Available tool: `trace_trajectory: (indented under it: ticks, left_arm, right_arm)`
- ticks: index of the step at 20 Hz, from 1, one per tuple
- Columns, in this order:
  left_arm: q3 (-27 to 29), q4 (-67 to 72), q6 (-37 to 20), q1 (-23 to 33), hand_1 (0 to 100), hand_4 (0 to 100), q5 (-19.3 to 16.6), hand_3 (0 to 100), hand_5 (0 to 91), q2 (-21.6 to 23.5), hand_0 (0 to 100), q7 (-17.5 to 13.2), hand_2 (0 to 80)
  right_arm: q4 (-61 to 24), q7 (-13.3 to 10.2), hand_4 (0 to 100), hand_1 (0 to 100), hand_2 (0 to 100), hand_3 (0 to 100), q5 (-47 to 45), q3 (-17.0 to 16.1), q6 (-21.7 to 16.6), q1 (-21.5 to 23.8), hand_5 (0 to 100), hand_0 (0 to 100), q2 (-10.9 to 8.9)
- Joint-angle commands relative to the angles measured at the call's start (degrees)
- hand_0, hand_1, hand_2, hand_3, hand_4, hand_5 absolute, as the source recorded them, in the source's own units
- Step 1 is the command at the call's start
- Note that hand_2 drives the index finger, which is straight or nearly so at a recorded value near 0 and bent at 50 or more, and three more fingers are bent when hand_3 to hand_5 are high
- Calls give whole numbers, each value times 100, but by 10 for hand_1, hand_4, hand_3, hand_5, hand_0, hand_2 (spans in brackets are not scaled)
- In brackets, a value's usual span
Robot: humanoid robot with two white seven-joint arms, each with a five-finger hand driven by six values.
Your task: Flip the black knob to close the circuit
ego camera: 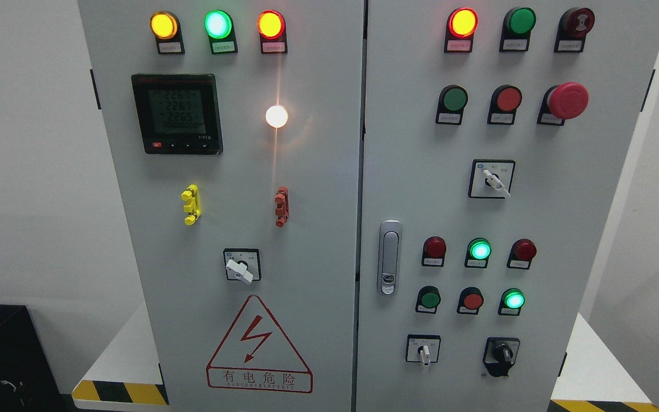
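The black knob (501,355) sits on a black plate at the lower right of the right cabinet door (581,217). Its handle stands roughly upright, leaning slightly. Left of it is a white-handled selector switch (423,350). Neither robot hand nor arm shows anywhere in the head view.
The grey cabinet has two doors with lit and unlit indicator lamps, push buttons, a red mushroom stop button (567,100), a door latch (388,257), a digital meter (177,113), two more white selectors (239,268) (493,180), and a red warning triangle (258,347). A dark box (3,355) stands at lower left.
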Motion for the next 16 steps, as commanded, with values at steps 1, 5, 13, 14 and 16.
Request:
trace_trajectory:
  ticks: [1,5,13,14,16]
  left_arm:
    - [0,-167,1,132,556,0,0,0,0,0,120,-3,0]
    - [0,-167,1,132,556,0,0,0,0,0,120,-3,0]
    - [0,-167,1,132,556,0,0,0,0,0,120,-3,0]
    - [0,-167,1,132,556,0,0,0,0,0,120,-3,0]
    - [0,-167,1,123,556,0,0,0,0,0,120,-3,0]
  right_arm:
    - [-1847,-18,249,65,186,345,1157,-248,30,84,0,0,-1]
    - [-2401,-71,311,72,213,395,1518,-248,39,102,4,0,-1]
    - [-3658,-527,429,79,267,502,2678,-257,329,66,208,0,-9]
    - [-3790,-537,440,44,280,519,2784,-257,329,58,239,0,-9]
    - [-4036,-537,460,0,291,539,2994,-274,338,49,267,0,-9]
